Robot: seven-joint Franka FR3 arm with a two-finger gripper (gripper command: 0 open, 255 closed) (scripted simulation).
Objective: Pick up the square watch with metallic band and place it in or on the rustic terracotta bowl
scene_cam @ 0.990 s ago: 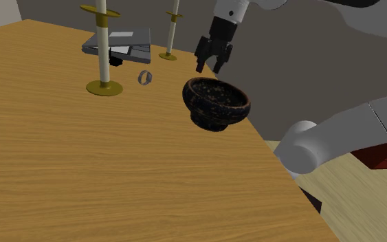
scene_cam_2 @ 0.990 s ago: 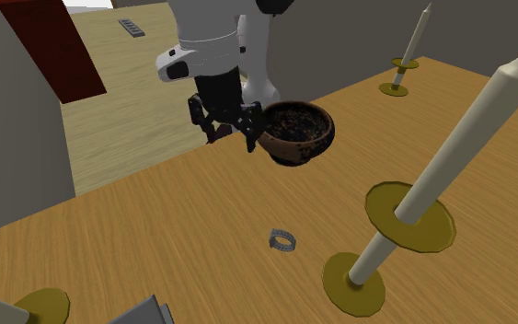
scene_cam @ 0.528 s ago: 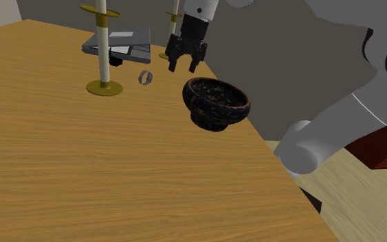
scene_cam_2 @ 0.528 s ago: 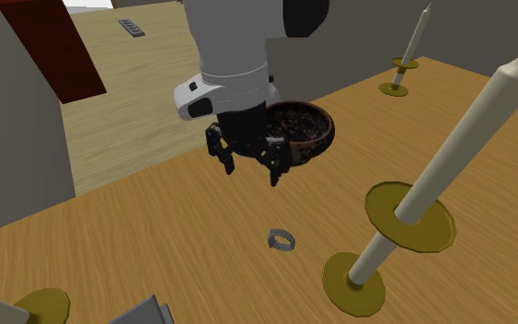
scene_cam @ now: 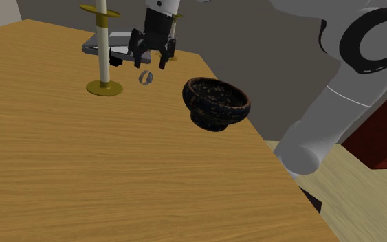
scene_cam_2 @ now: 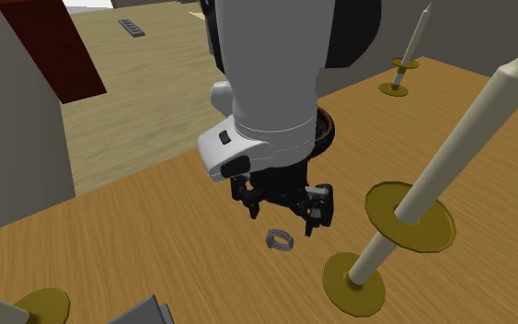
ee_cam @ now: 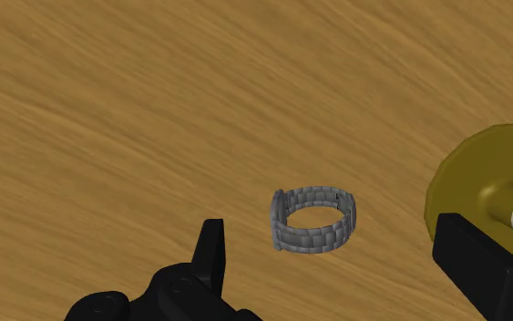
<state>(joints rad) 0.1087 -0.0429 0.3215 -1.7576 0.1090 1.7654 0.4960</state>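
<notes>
Pincer [scene_cam: 149,64] shifted above watch [ee_cam: 309,241], open, apparently empty

The table [scene_cam: 82,172] is warm wood with a streaky grain and a matt finish. On it, the watch [ee_cam: 313,220] has a grey band of small metal links, dull rather than shiny. Just beside the watch, a candlestick base [ee_cam: 464,178] looks brass-like, a flat gold. The bowl [scene_cam: 216,103] is dark, mottled and rough-looking. The gripper [scene_cam: 149,64] is matt black, and the arm [scene_cam: 336,103] is smooth white.

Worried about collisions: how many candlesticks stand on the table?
3 candlesticks: one beside the watch, one far across the table, one near the grey box; others may be hidden.
</notes>
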